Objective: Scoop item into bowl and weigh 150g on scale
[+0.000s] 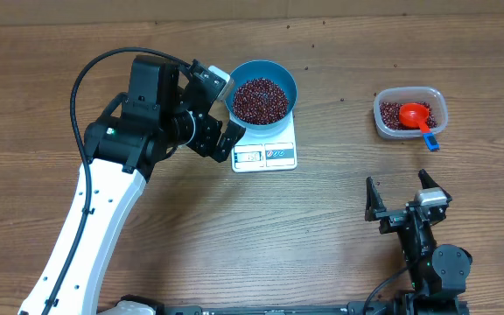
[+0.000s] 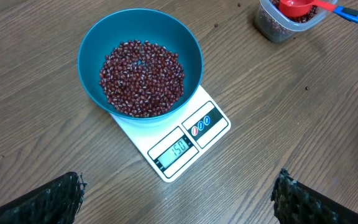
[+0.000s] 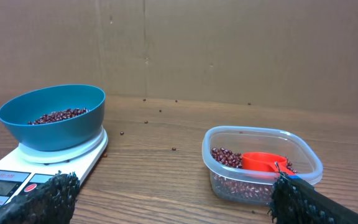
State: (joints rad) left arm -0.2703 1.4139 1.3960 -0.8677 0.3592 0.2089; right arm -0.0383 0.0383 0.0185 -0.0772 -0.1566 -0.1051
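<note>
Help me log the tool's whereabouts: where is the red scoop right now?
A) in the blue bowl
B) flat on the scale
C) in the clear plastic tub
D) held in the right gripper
C: the red scoop lies inside the clear tub, its blue handle poking over the rim.

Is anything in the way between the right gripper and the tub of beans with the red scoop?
Nothing visible. Only bare table lies between the open right gripper and the tub; the scoop rests inside it on the beans.

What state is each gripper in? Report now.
Left gripper: open, holding nothing.
Right gripper: open, holding nothing.
</note>
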